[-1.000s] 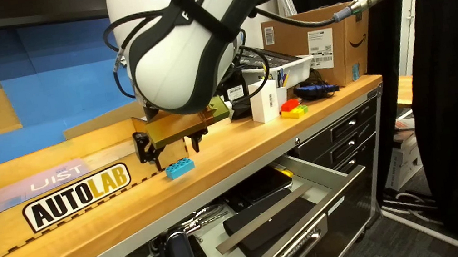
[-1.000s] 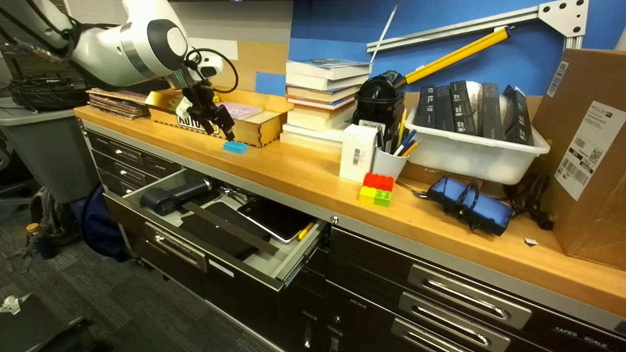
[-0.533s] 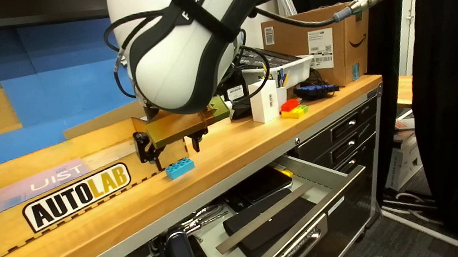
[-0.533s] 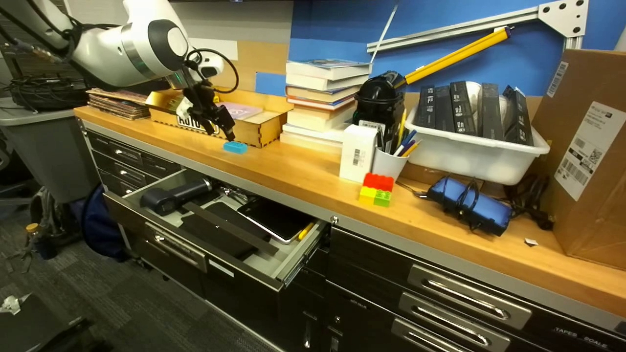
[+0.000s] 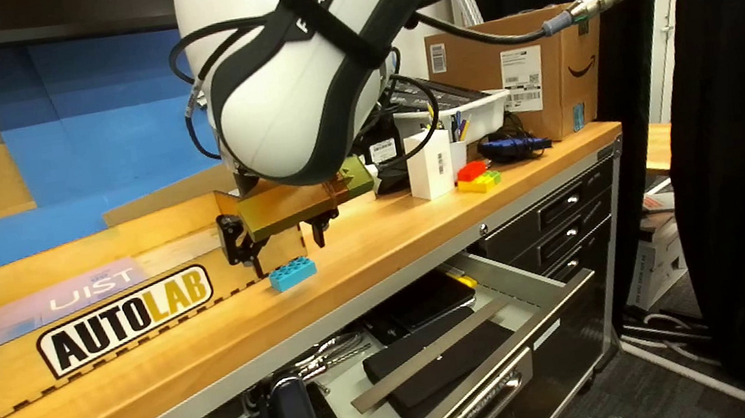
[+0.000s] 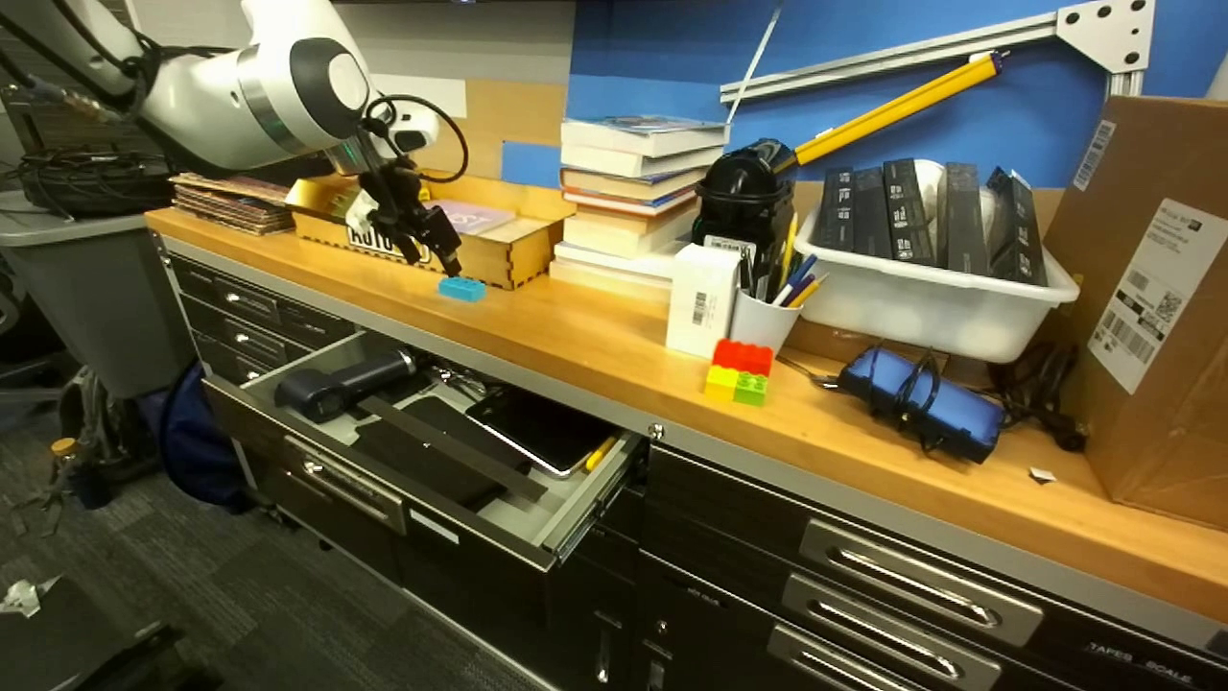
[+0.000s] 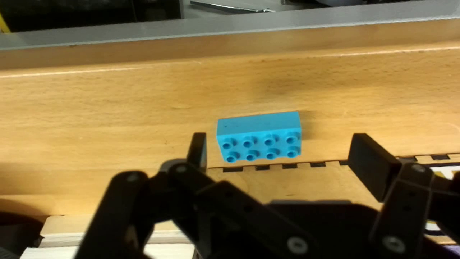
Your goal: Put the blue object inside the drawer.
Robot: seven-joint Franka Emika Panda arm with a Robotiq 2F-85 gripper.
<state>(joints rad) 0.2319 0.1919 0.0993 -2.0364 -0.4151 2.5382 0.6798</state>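
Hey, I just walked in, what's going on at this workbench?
A robot arm hangs over the workbench, its open fingers near a blue block. Nothing is gripped yet: the block rests on the workbench. The drawer below stands open, so the arm will probably grab the block and put it in there.

wrist cam: close, lkg dn on bench (image 7: 118, 115) | both exterior views: farther, angled dn, opp. sides, share drawer (image 6: 489, 552)

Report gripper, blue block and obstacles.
Gripper open, holding nothing. Blue block on counter, outside open drawer. Wooden box close by, might crowd the grasp.
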